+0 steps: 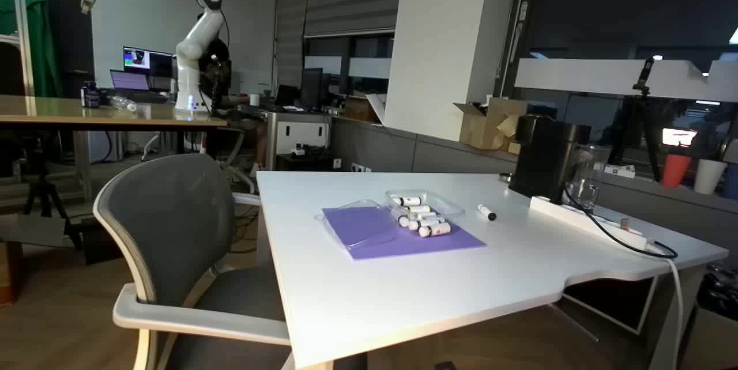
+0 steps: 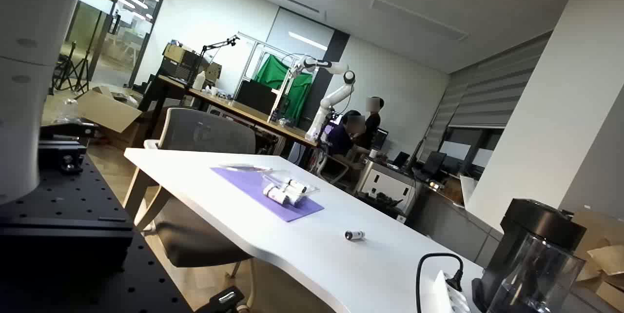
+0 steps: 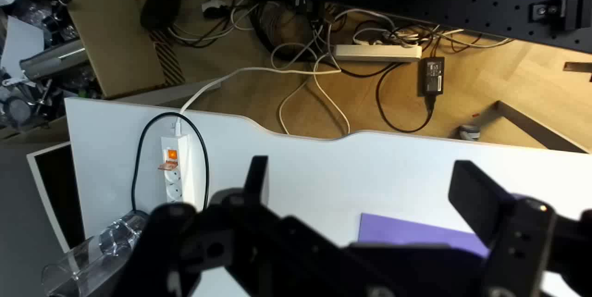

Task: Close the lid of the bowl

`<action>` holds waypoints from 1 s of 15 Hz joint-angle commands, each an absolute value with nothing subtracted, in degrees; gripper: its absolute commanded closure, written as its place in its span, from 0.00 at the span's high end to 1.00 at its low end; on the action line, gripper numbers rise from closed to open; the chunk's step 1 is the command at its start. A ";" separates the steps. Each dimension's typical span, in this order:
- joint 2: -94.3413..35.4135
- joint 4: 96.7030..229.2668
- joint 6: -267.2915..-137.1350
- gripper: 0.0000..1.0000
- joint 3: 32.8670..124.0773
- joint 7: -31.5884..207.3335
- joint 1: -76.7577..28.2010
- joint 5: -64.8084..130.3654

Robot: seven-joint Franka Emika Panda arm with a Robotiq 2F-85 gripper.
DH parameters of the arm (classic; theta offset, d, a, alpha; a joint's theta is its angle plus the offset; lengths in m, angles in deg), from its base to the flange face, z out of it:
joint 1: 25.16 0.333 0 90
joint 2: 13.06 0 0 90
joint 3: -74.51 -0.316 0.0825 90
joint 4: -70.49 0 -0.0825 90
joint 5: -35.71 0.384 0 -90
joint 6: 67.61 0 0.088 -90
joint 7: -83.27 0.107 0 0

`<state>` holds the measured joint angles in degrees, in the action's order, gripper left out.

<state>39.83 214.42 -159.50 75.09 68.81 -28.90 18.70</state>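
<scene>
A clear plastic bowl holds several small white bottles on a purple sheet. Its clear lid lies open beside it, over the other end of the sheet. The bowl and lid also show in an exterior view. In the wrist view my gripper is open with nothing between its fingers, above the white table. A corner of the purple sheet shows there; the bowl and lid do not. My gripper is outside both exterior views; part of my white arm shows at the edge.
A loose white bottle lies on the white table. A power strip with a black cable and a black machine with a clear tank stand at one end. A grey chair is against the table.
</scene>
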 commanded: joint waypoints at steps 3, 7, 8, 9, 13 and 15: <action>39.93 214.17 -159.06 1.00 76.38 70.06 -26.78 17.66; 39.94 214.17 -159.07 1.00 76.37 70.06 -26.78 17.66; 39.94 214.17 -159.07 1.00 76.38 70.06 -26.78 17.66; 39.94 214.17 -159.07 1.00 76.38 70.06 -26.78 17.66; 38.75 216.32 -163.74 1.00 75.29 66.94 -24.61 13.78; 36.05 219.07 -169.14 1.00 74.93 65.22 -21.97 11.48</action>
<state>39.17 215.93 -163.36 75.16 66.47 -25.76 15.21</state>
